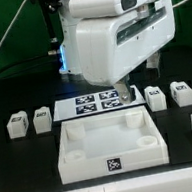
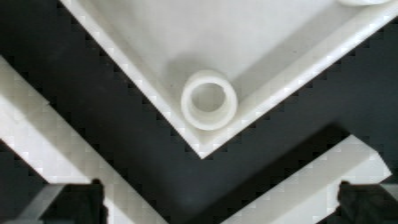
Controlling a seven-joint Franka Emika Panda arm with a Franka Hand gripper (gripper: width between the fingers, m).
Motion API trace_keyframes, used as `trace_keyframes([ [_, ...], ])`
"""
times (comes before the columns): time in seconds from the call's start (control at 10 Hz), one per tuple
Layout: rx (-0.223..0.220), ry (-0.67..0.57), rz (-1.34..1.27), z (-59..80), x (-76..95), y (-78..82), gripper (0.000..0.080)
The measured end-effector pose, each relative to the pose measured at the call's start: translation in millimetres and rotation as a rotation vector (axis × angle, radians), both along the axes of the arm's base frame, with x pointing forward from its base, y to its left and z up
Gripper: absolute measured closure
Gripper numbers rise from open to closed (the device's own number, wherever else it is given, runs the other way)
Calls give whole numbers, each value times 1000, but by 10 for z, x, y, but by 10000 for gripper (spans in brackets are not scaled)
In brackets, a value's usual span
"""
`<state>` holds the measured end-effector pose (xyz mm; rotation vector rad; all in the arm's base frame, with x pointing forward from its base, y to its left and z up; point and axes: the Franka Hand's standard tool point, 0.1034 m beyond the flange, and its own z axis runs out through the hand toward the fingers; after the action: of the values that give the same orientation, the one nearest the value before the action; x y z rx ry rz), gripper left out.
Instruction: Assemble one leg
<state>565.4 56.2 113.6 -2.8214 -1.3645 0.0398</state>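
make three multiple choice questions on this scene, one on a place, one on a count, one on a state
1. The gripper hovers over: A the large white square tray-like top's near corner; B the left legs; C bare table
2. Small white blocky tagged legs in view: A two; B four; C six
3. Gripper state: A shut on a leg; B open; C shut on the top
1 A, a round corner socket shows below it. 2 B, two each side of the marker board. 3 B, fingers apart, nothing between.
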Motion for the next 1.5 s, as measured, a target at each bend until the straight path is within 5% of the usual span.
trace_keyframes([
  [0.7,4,3,190,2,-24,-32,150],
  [1.0,7,23,559,19,-646,-321,150],
  [1.3,31,24,665,-396,-1137,-569,150],
  [1.5,49,27,655,-738,-1249,-563,150],
])
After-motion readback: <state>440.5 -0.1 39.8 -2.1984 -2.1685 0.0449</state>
